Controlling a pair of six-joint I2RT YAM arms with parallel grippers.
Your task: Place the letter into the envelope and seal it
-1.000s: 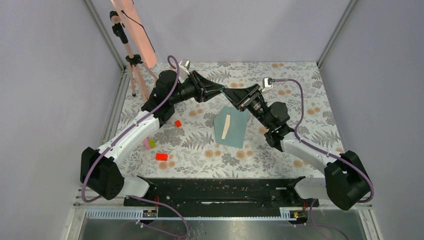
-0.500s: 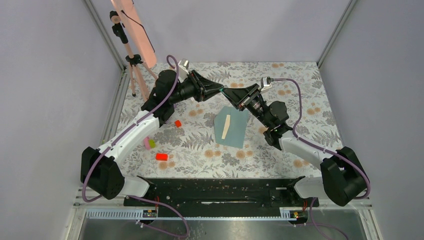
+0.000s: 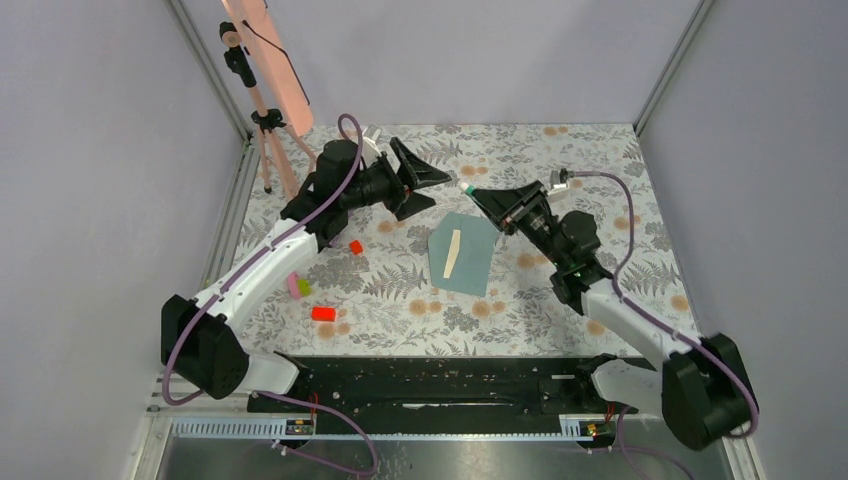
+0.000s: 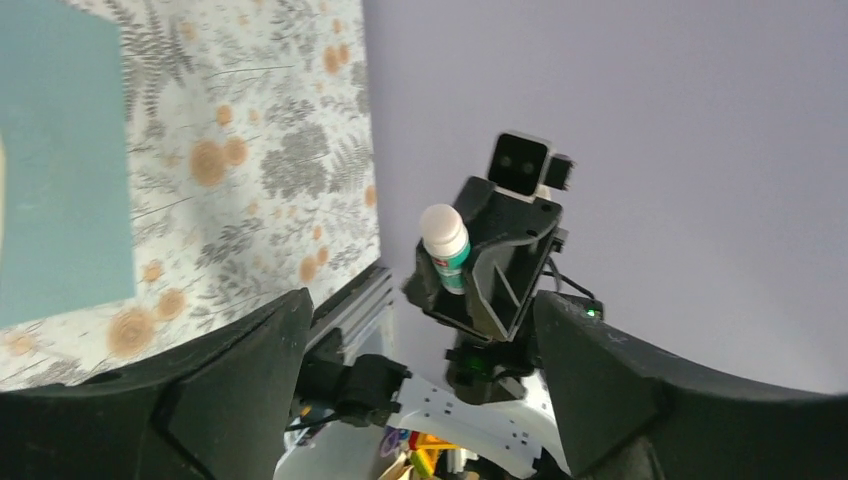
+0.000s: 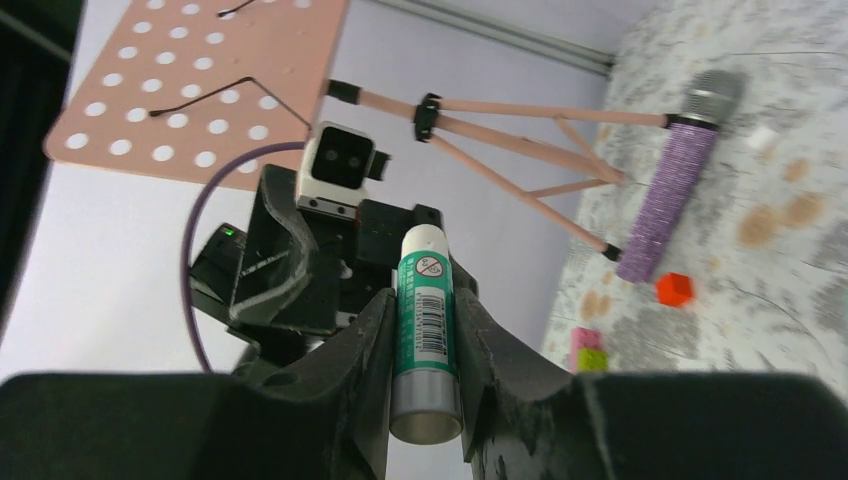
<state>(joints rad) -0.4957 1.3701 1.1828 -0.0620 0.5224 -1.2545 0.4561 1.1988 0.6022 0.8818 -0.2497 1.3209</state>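
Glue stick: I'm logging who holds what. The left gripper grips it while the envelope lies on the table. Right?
No: the right gripper holds the glue stick, as the right wrist view shows; the left gripper stands open. The envelope does lie on the table.

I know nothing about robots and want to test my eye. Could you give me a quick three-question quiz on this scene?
1. True or false: the left gripper is open and empty.
2. What does the right gripper hold? A) glue stick B) spoon C) pen
3. Fill in: the tan letter lies on the teal ____.
Key: 1 true; 2 A; 3 envelope.
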